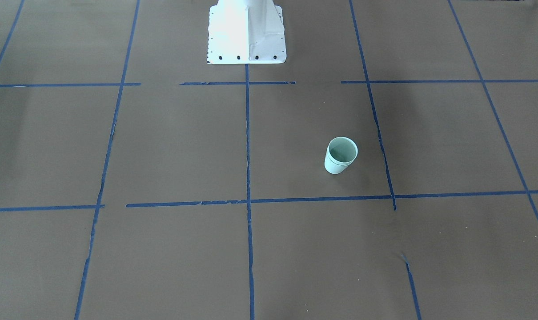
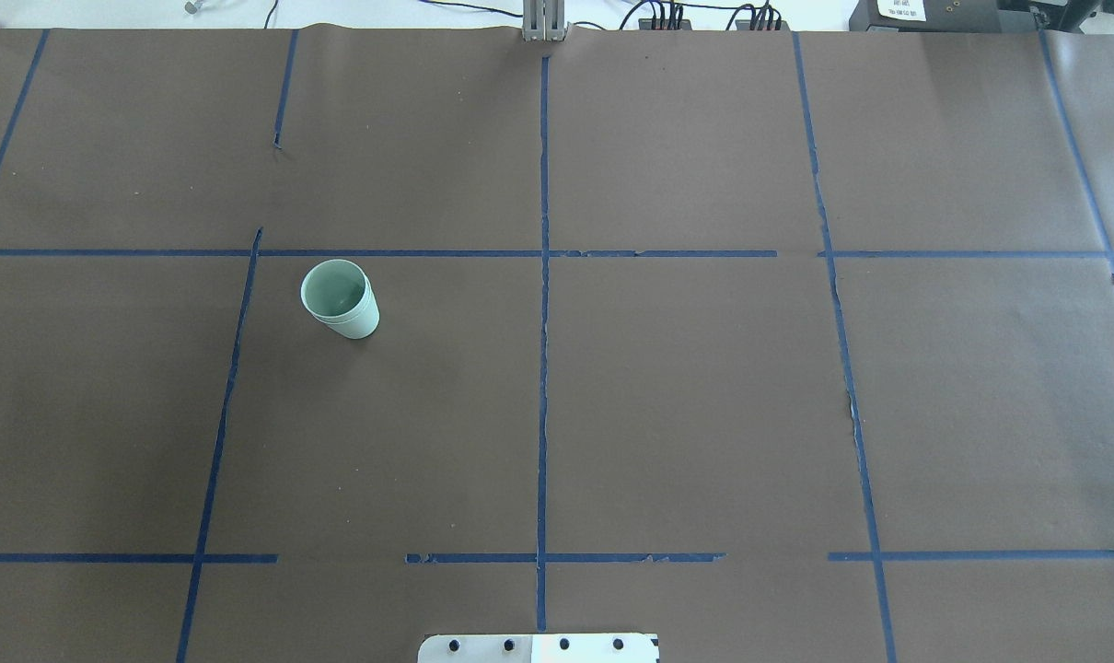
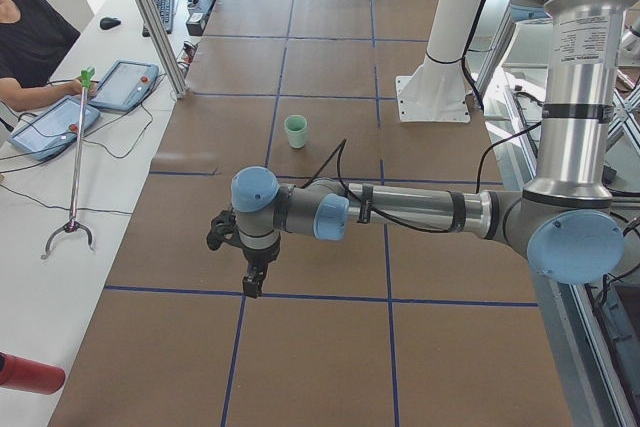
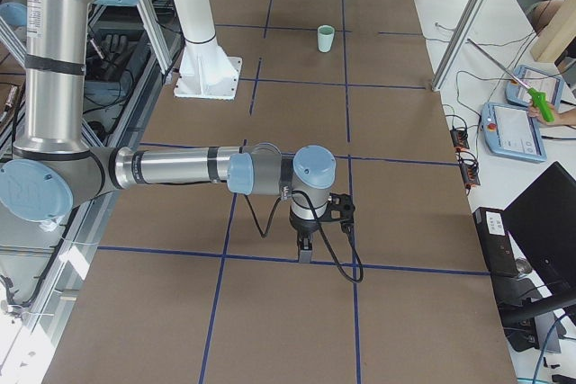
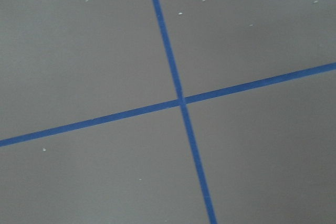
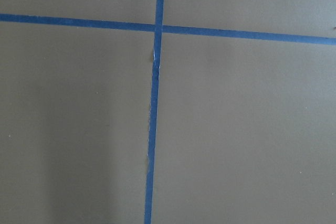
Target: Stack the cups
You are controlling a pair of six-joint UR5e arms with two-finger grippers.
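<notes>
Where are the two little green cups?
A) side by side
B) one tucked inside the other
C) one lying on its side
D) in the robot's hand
B: the cups stand upright as one stack on the table, two rims showing close together.

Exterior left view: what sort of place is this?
Probably a robotics lab work cell: a table gridded with blue tape, the left arm reaching over it, and an operator beside tablet-like pendants.

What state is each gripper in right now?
Left gripper: cannot be told; seen only from the side.
Right gripper: cannot be told; seen only from the side.
</notes>
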